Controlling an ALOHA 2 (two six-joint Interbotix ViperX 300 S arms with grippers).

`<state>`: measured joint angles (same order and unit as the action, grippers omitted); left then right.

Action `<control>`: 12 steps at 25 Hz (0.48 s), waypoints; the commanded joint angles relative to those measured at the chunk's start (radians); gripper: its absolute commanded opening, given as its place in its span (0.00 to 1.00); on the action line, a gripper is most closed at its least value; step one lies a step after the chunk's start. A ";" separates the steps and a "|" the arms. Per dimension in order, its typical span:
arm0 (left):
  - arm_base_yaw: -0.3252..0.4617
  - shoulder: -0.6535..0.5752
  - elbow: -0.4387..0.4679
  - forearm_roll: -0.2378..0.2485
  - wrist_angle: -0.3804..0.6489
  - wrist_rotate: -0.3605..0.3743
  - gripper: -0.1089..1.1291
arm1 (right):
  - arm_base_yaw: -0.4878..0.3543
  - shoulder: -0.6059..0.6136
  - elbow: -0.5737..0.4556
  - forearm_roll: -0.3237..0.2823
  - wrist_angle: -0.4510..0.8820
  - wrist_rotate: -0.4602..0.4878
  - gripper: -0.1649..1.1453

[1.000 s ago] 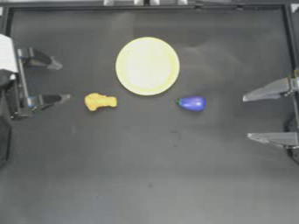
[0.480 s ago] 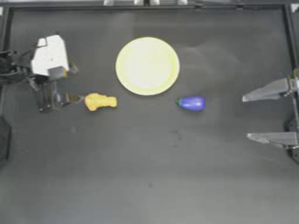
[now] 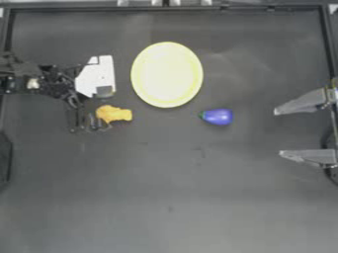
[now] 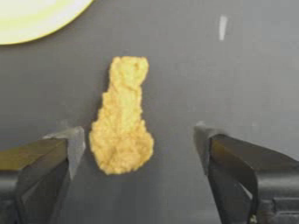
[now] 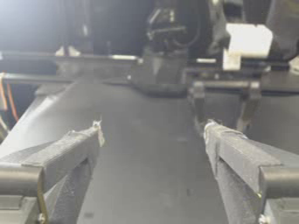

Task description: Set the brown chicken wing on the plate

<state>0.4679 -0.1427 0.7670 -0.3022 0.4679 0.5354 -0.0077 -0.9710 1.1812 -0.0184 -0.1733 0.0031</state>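
Observation:
The brown chicken wing [image 3: 113, 114] lies on the dark table just left of and below the pale yellow plate [image 3: 166, 74]. My left gripper [image 3: 82, 121] hovers right beside the wing on its left, open. In the left wrist view the wing [image 4: 121, 122] lies lengthwise between the two spread jaws, its fat end closer to one finger [image 4: 64, 144], untouched. A corner of the plate [image 4: 29, 17] shows beyond it. My right gripper [image 3: 280, 133] stays parked at the right edge, open and empty, as the right wrist view [image 5: 152, 127] confirms.
A blue-purple rounded object [image 3: 216, 116] sits to the right of the wing, below the plate's right side. The table's raised border [image 3: 165, 7] runs along the top edge.
My left arm has swung in from the left edge toward the middle and now has its open gripper next to the wing. Wing, plate and right arm have not moved.

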 commanded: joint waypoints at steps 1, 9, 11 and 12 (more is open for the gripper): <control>0.012 0.020 -0.034 -0.006 -0.003 0.032 0.92 | 0.000 0.005 -0.009 0.005 -0.005 0.002 0.89; 0.028 0.109 -0.044 -0.006 -0.003 0.037 0.92 | 0.000 0.005 -0.005 0.005 -0.005 0.000 0.89; 0.028 0.121 -0.051 -0.006 -0.003 0.038 0.92 | 0.000 0.005 -0.005 0.005 -0.005 0.002 0.89; 0.028 0.126 -0.055 -0.005 -0.005 0.037 0.92 | 0.000 0.003 -0.005 0.005 -0.005 0.002 0.89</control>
<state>0.4939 -0.0015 0.7363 -0.3053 0.4663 0.5507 -0.0077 -0.9725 1.1873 -0.0169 -0.1733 0.0031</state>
